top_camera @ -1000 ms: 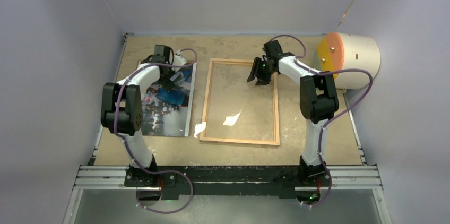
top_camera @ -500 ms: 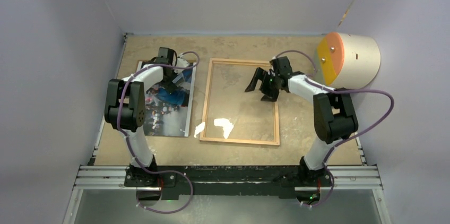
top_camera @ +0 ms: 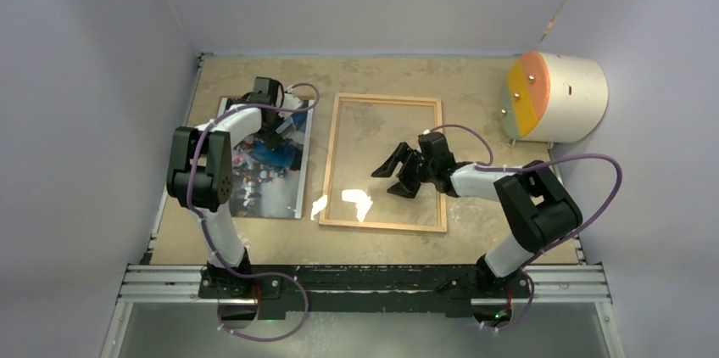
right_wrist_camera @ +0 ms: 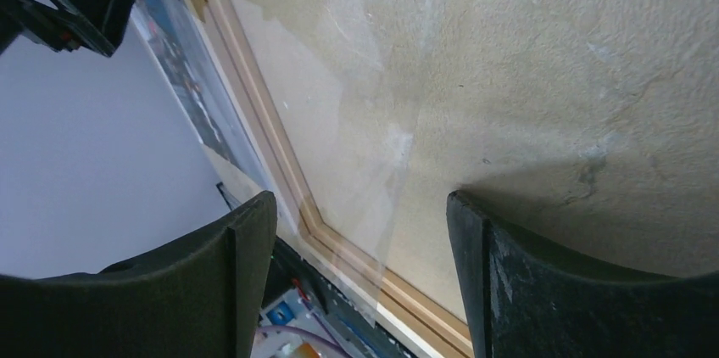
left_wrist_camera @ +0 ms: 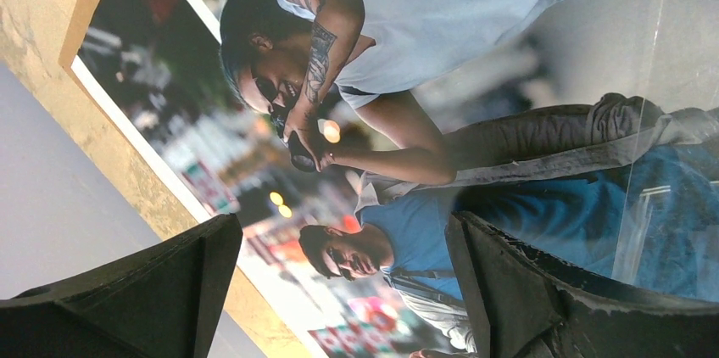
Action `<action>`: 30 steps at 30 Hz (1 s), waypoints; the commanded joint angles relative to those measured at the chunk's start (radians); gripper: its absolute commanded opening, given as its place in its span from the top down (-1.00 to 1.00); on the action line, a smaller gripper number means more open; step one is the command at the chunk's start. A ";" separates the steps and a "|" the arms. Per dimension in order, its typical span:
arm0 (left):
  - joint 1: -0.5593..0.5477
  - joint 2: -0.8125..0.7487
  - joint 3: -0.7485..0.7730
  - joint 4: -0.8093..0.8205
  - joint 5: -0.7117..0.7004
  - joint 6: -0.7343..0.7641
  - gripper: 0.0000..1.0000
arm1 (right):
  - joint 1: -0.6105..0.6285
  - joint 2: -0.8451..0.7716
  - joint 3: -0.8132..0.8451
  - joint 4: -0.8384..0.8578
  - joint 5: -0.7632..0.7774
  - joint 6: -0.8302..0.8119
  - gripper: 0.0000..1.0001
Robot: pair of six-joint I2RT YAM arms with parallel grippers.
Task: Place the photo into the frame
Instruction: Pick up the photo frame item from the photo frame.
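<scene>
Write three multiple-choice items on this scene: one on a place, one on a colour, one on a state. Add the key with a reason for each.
1. Where does the photo lie?
A. inside the frame
B. beside the frame, on the left arm's side
C. under the frame

2. What colour are the frame's strips?
A. black
B. light orange
C. blue

3. The right gripper: how are its fingers?
A. shut on the photo
B. shut on a frame strip
C. open, empty

Key:
1 B: the top view shows the photo flat beside the frame's left strip.
2 B: the strips are pale orange wood in both views.
3 C: the right wrist view shows the fingers spread, nothing between them.
</scene>
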State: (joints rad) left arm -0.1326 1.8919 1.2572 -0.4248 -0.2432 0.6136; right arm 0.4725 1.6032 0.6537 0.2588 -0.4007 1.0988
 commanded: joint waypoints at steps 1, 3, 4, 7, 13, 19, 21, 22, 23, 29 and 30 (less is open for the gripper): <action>-0.010 -0.010 -0.024 0.000 0.006 -0.014 -1.00 | 0.048 0.009 -0.052 0.167 0.101 0.114 -0.51; -0.013 -0.009 -0.022 -0.002 0.007 -0.014 -1.00 | 0.072 0.011 -0.074 0.222 0.136 0.129 -0.52; -0.014 -0.009 -0.022 -0.002 0.007 -0.014 -1.00 | 0.081 0.016 -0.087 0.264 0.148 0.141 -0.53; -0.019 -0.010 -0.022 -0.006 0.007 -0.015 -1.00 | 0.105 0.051 -0.121 0.402 0.164 0.186 -0.55; -0.022 -0.003 -0.025 -0.012 0.008 -0.006 -1.00 | 0.156 0.141 -0.233 0.764 0.229 0.318 -0.52; -0.027 0.008 -0.043 0.000 -0.007 0.015 -1.00 | 0.177 0.231 -0.301 1.123 0.289 0.403 -0.17; -0.028 0.011 -0.043 -0.006 -0.003 0.017 -1.00 | 0.183 0.247 -0.291 1.158 0.295 0.406 -0.13; -0.028 0.011 -0.044 -0.008 -0.002 0.019 -1.00 | 0.185 0.254 -0.284 1.174 0.298 0.406 -0.12; -0.030 0.009 -0.043 -0.010 0.001 0.018 -1.00 | 0.187 0.261 -0.277 1.188 0.299 0.407 -0.11; -0.035 0.000 -0.039 -0.024 0.010 0.026 -1.00 | 0.188 0.296 -0.224 1.247 0.306 0.390 -0.08; -0.035 0.000 -0.039 -0.025 0.010 0.026 -1.00 | 0.189 0.300 -0.213 1.245 0.307 0.387 -0.04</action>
State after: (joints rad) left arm -0.1577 1.8912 1.2469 -0.4122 -0.2745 0.6407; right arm 0.6556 1.8904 0.3901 1.3952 -0.1329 1.4929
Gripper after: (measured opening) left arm 0.996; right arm 0.548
